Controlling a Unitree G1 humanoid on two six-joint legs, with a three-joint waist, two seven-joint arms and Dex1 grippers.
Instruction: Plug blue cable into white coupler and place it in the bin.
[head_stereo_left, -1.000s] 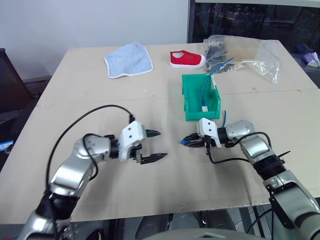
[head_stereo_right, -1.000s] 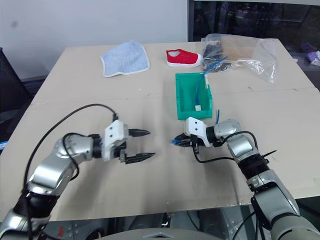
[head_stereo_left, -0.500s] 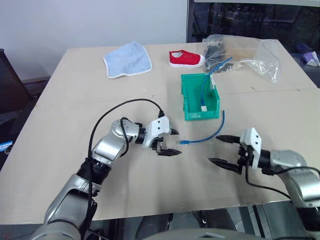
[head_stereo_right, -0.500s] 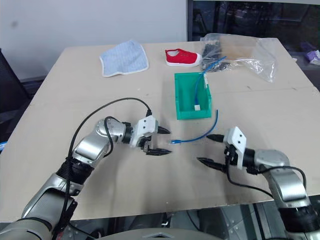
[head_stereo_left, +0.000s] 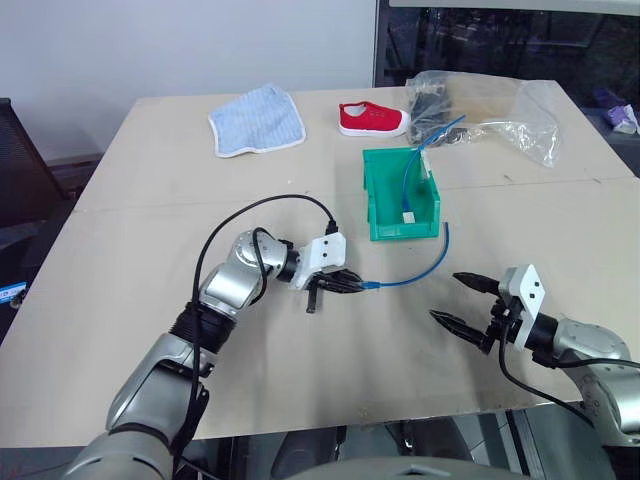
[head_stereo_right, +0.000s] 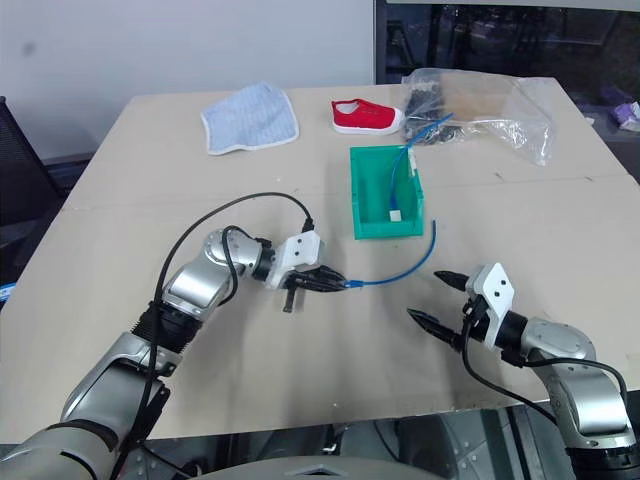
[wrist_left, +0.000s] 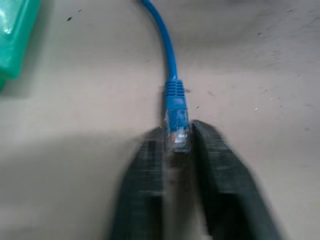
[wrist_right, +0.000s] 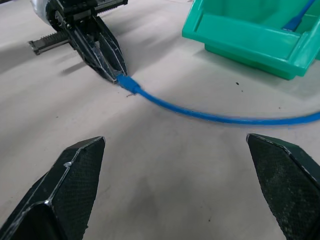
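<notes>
Beige tabletop spans most of the head views, with a pale wall behind it at upper left and a dark window at upper right. At the upper left of the surface lies a blue-and-white cloth; to its right sits a small red shoe, and farther right, near the table's far right corner, a crumpled clear plastic bag holding dark items. Just right of centre stands the bin, bright green, containing another thin blue lead with a small white piece at its near end; whether that piece is the white coupler cannot be told. Below centre, the left gripper points toward the right of the frame, its two black fingers pressed together on the clear plug at the end of the blue cable. From that plug the cable lies on the table, running rightward and curving up to a free end just beside the bin's near right corner. At lower right, the right gripper rests well apart from the cable, pointing toward frame left, its fingers spread wide and holding nothing; its wrist view looks past them at the cable, the pinching left gripper and the bin's lowered front lip.
</notes>
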